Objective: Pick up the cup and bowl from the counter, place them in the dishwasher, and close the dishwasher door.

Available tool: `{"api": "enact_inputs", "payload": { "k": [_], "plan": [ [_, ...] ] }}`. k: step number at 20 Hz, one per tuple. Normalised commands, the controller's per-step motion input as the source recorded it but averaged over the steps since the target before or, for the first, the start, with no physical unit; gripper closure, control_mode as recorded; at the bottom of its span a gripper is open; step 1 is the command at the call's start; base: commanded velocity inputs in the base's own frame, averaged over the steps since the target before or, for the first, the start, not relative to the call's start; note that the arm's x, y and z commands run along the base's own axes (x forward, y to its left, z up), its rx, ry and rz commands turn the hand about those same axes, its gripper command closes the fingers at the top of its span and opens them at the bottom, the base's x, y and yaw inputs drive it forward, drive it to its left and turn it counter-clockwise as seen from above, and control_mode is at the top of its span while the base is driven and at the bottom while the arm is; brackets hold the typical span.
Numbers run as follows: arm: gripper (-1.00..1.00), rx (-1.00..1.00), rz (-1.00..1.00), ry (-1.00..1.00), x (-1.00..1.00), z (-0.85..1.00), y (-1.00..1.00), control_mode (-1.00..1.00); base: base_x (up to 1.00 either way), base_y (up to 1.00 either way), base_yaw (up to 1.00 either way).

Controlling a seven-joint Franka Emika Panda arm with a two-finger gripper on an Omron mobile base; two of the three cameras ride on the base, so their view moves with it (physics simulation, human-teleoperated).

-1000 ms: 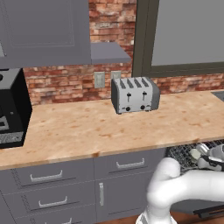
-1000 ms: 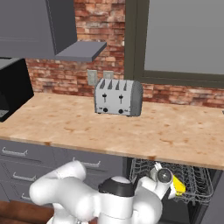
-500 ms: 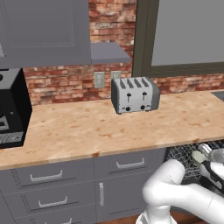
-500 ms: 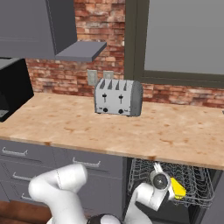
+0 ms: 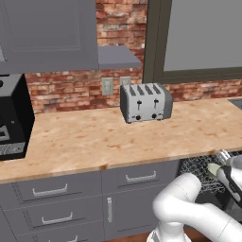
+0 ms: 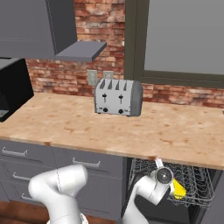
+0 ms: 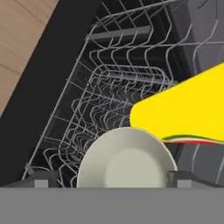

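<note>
Cream bowl (image 7: 127,159) sits between my open claw (image 7: 111,177) tips, at 12 o'clock, in the dishwasher (image 6: 194,186) rack; yellow cup (image 7: 183,116) at 2 o'clock beside it.

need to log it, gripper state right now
gripper: jaws open, holding nothing, just above the pale bowl in the dishwasher rack.
</note>
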Motion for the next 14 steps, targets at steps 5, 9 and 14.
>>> {"api": "enact_inputs", "payload": {
  "k": [5,9,14],
  "plan": [
    [-1.0,0.09,0.0,0.0,0.02,0.13,-0.02,-1.0,0.0,0.0,0.0],
    [-1.0,0.09,0.0,0.0,0.0,0.11,-0.03,-1.0,0.0,0.0,0.0],
    [-1.0,0.1,0.0,0.0,-0.1,0.13,-0.05,-1.0,0.0,0.0,0.0]
  ]
}}
